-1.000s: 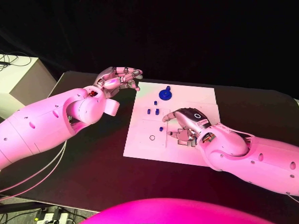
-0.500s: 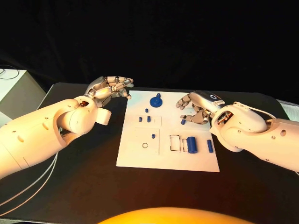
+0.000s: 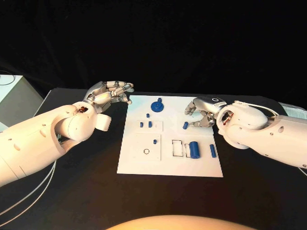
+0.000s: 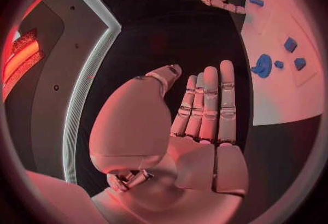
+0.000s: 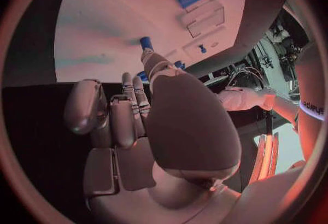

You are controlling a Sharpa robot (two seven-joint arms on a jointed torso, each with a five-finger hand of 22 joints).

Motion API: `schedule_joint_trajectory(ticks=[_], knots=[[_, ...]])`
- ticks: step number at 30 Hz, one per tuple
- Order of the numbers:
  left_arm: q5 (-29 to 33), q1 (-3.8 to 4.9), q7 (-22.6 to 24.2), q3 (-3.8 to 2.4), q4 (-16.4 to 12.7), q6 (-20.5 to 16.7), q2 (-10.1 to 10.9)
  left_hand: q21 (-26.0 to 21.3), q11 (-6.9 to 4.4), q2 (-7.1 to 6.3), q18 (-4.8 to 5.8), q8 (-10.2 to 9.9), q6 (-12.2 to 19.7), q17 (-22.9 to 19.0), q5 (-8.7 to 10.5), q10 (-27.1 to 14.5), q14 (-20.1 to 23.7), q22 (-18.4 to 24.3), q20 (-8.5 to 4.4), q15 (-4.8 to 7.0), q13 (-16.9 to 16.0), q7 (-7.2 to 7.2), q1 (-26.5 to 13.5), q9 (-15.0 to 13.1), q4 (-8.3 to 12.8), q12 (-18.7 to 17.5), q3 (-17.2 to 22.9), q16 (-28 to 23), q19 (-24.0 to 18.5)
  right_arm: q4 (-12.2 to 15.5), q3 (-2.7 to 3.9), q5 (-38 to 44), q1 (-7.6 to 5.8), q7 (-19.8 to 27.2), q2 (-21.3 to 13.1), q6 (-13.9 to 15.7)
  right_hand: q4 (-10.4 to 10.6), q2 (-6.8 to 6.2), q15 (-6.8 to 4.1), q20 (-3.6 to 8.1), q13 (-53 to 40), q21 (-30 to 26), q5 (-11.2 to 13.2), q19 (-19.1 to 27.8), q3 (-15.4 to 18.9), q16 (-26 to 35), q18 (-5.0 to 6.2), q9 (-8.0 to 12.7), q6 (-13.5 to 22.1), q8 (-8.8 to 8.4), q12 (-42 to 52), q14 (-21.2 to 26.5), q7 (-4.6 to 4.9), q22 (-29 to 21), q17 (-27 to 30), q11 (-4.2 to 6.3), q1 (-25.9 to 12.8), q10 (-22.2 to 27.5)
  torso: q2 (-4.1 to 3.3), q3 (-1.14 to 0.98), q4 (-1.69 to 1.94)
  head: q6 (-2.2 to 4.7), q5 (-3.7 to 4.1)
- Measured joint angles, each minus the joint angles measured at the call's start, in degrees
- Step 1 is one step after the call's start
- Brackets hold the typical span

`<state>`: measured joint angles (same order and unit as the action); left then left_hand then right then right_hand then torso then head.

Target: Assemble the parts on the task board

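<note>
- White task board point(image 3: 169, 165) lies mid-table, long axis running away from the robot.
- Blue parts point(image 3: 195, 149) lie lengthwise on it.
- Right hand point(image 3: 203, 114) hovers low over the board, fingers curled, empty.
- Left hand point(image 3: 109, 93) hovers beside the far corner, fingers apart.

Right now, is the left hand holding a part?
No. In the left wrist view the left hand has its fingers straight and nothing in its palm, off the board.

Right hand point(image 3: 203, 115) is empty
</note>
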<state>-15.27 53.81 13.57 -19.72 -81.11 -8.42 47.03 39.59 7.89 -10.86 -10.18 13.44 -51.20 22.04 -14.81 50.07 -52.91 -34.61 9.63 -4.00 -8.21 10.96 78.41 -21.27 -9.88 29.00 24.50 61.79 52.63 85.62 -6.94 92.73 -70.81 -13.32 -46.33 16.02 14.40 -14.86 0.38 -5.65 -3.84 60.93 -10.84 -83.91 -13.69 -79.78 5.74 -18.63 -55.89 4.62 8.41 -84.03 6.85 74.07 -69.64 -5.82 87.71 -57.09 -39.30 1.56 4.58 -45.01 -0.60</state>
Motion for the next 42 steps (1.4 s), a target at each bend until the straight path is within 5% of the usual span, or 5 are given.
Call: schedule_joint_trajectory(ticks=[14, 32, 40, 42], knots=[[-0.10, 0.00, -0.35, 0.01, 0.01, -0.03, 0.06, 0.00, 0.00, 0.25, 0.00, 0.00, 0.00, 0.00, 0.00, 0.00, 0.00, 0.06, 0.00, 0.00, 0.05, 0.00, 0.25, 0.01, -0.16, 0.25, -0.16, 0.00, 0.00, 0.63, -0.17, 1.80, 0.26, -0.69, 0.50, -4.32, 1.09, 0.66, 0.00, 0.00, -0.22, 1.16, -2.25, 0.00, 0.03, 0.00, 0.00, -0.20, -1.13, 0.00, 1.16, 0.00, -0.14, 0.87, 0.80, 0.73, 1.29, -2.79, -0.08, -0.01, -0.10, -0.46, -0.01], [-0.21, 0.00, -0.74, 0.01, 0.05, -0.06, 0.07, 0.00, 0.00, 0.25, 0.00, 0.00, 0.00, 0.01, 0.00, 0.00, 0.00, 0.06, 0.00, 0.00, 0.04, 0.00, 0.25, -0.04, -0.15, 0.25, -0.16, 0.00, 0.00, 0.09, -0.29, 2.00, 1.24, -0.65, 2.14, -3.61, 1.95, 0.89, -0.41, 0.20, -0.14, 2.88, -2.59, -0.20, -6.32, 0.00, 0.00, -0.44, -2.58, 0.45, 0.76, 0.00, 0.58, 0.88, 0.36, 1.35, 1.52, -6.66, -0.04, 0.02, -0.02, -0.76, -0.32], [-0.23, 0.00, -0.86, 0.01, 0.00, -0.07, 0.11, 0.00, 0.00, 0.25, 0.00, 0.00, 0.00, 0.01, 0.00, 0.00, 0.00, 0.05, 0.00, 0.00, 0.04, 0.00, 0.25, -0.03, -0.16, 0.25, -0.16, 0.00, 0.00, -0.17, -0.27, 2.15, 1.37, -0.90, 2.34, -3.03, 1.26, 1.30, -0.83, 0.63, -0.23, 4.83, -2.58, -0.19, -10.78, -0.22, -0.92, -1.48, -5.44, 2.24, 0.29, 0.01, 0.60, 0.87, -0.03, 1.72, 1.09, -10.52, -0.04, 0.02, -0.11, -0.99, -0.47], [-0.24, 0.00, -0.89, 0.01, -0.01, -0.07, 0.13, 0.00, 0.00, 0.25, 0.00, 0.00, 0.00, 0.01, 0.00, 0.00, 0.00, 0.05, 0.00, 0.00, 0.04, 0.00, 0.25, -0.03, -0.15, 0.25, -0.15, 0.00, 0.00, -0.18, -0.27, 2.25, 1.41, -0.97, 2.36, -2.89, 0.93, 1.59, -1.24, 0.95, -0.37, 5.44, -0.96, -0.09, -12.07, -0.44, -0.91, -1.90, -6.32, 2.89, 0.12, 0.02, 0.37, 0.87, -0.11, 1.88, 0.80, -11.57, -0.04, 0.02, -0.13, -1.02, -0.49]])
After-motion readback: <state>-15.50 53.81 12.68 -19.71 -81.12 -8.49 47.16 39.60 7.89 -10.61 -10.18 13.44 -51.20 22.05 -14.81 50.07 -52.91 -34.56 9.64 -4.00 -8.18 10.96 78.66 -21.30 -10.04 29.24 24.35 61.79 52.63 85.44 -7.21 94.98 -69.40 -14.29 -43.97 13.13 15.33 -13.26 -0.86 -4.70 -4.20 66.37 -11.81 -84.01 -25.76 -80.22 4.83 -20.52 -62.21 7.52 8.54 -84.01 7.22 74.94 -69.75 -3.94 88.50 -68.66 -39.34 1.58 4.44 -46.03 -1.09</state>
